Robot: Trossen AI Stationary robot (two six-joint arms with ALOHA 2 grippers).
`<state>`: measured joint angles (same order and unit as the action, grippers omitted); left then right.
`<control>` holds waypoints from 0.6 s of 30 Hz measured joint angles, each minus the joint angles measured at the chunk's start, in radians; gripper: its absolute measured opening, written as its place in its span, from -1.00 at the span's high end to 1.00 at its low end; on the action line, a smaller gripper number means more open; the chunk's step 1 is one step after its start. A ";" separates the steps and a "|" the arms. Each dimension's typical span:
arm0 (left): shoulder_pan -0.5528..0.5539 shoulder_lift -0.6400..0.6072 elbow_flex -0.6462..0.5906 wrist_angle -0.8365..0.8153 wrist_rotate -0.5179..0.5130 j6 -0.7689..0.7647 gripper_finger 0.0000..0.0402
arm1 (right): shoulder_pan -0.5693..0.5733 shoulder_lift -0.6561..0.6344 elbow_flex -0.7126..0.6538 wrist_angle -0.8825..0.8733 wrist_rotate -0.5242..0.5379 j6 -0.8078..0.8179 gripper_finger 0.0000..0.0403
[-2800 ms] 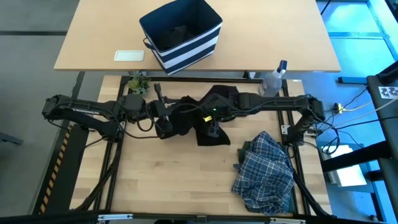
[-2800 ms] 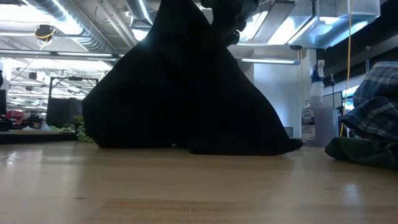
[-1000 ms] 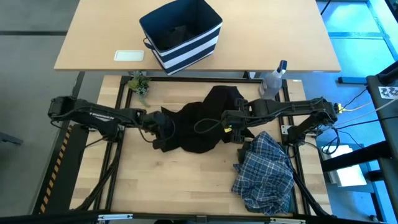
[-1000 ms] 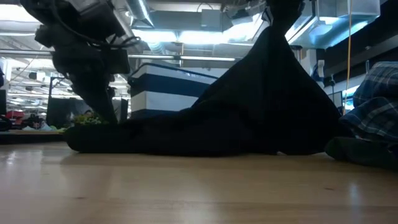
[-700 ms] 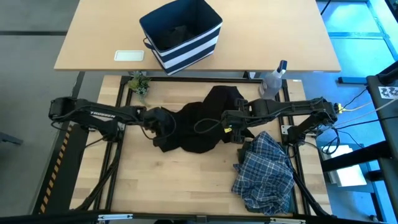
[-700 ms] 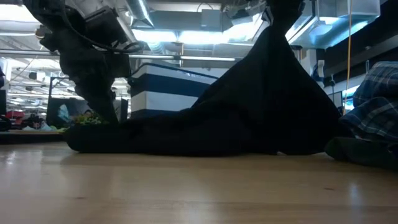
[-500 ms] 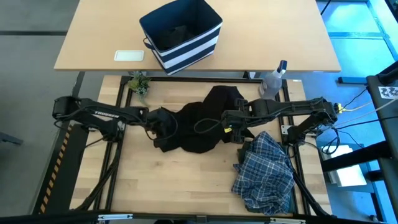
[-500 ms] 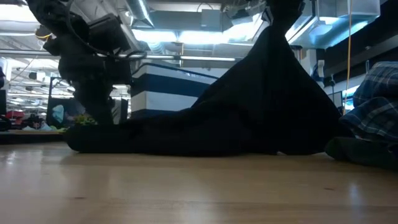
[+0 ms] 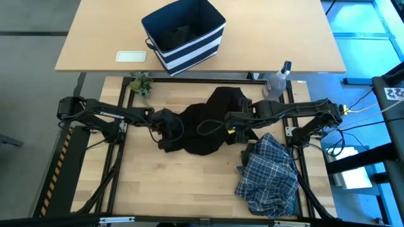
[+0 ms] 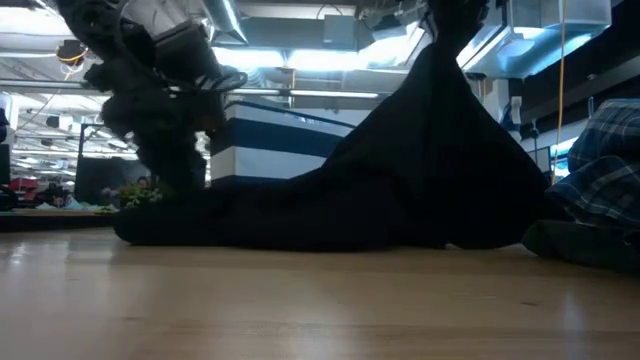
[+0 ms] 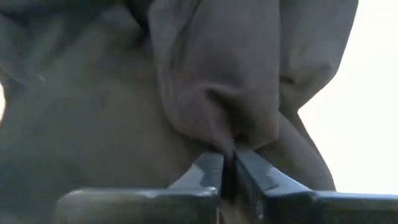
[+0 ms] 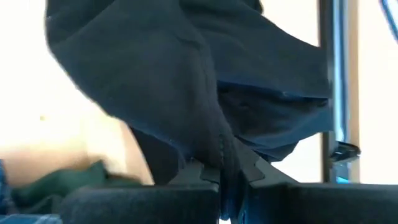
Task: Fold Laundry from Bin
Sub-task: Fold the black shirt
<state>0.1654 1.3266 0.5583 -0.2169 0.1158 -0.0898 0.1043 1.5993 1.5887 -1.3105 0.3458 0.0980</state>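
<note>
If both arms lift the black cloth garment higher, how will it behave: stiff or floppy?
Probably floppy: in the low view the black cloth garment hangs as a drooping tent from the right gripper, whose jaws are shut on it. It likely sags between grips, since its middle lies on the wooden table while the left gripper pinches a soft fold. It seems light enough for small pinches.

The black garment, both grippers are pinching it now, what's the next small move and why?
Probably lift the left gripper. It is shut on a fold of the black garment low at the table, while the right gripper holds its side up high. Raising the left would likely let the cloth hang even for spreading.
</note>
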 joint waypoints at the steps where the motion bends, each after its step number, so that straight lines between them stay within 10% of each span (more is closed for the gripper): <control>1: 0.000 0.000 0.014 -0.008 -0.006 0.000 0.95 | 0.000 0.000 0.000 0.000 0.015 0.000 1.00; 18: 0.000 -0.058 0.548 -0.520 -0.621 0.342 0.99 | -0.171 -0.195 0.000 0.141 0.100 -0.054 1.00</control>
<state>0.1658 1.2686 1.1065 -0.7368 -0.5056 0.2523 -0.0668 1.4040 1.5890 -1.1691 0.4455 0.0445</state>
